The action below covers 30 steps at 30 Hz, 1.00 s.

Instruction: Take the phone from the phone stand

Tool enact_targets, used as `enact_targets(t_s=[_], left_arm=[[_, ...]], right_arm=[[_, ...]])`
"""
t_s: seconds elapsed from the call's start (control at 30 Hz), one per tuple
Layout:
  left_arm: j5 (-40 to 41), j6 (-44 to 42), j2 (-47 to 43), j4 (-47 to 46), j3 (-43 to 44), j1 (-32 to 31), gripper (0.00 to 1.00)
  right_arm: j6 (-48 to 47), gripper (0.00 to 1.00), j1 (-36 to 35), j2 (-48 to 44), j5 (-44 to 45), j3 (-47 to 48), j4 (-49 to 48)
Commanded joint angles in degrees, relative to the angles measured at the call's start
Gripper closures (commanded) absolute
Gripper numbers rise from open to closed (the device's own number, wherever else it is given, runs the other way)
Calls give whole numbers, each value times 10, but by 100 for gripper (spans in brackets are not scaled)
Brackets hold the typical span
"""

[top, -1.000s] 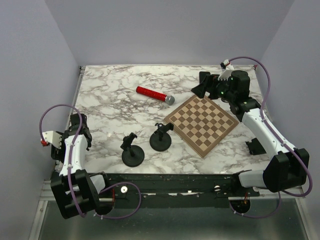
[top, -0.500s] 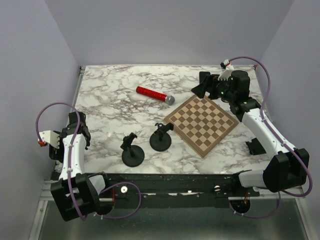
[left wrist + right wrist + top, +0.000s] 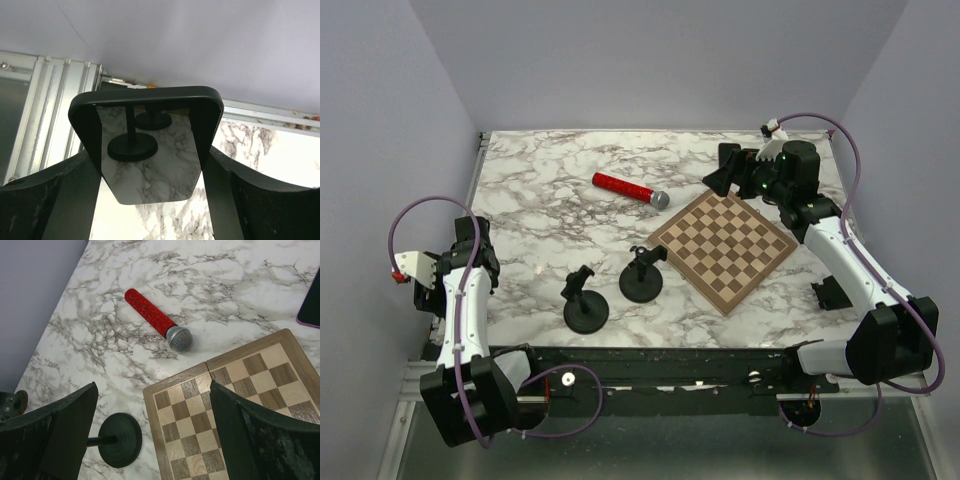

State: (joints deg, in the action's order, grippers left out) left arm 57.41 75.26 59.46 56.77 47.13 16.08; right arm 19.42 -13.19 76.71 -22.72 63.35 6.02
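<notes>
We note the left gripper [image 3: 470, 252] clamped across the phone [image 3: 150, 150], clear of both phone stands [image 3: 586, 300] at the table [image 3: 520, 180] edge, right gripper [image 3: 725, 170] agape; slick sides could slip, dropping it overboard.

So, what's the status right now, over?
Left gripper shut on phone, both stands empty. Right gripper open near chessboard. Nothing blocking.

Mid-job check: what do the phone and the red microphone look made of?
The phone looks like glossy glass in a dark matte frame, plastic or metal unclear: its face reflects mirror-sharp. The microphone has a red glittery handle, probably coated plastic, and a silver woven-mesh head that looks metal.
</notes>
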Motion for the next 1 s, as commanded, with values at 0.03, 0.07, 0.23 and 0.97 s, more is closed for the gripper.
enact_targets(t_s=[0.03,0.07,0.23,0.97], left_arm=[[12,-128,-46,-57,59,-34,94],[1,-166,-57,-87,66,-39,100],[-128,-332,-117,-267,79,-74,100],[-887,-451,-23,-701,117,-159,100]], right_arm=[[-11,0,-4,-9,25,-5,-3],[-12,0,-4,-10,30,-5,-2],[-14,0,-4,-15,59,-6,2],[51,5,-65,81,12,119,80]])
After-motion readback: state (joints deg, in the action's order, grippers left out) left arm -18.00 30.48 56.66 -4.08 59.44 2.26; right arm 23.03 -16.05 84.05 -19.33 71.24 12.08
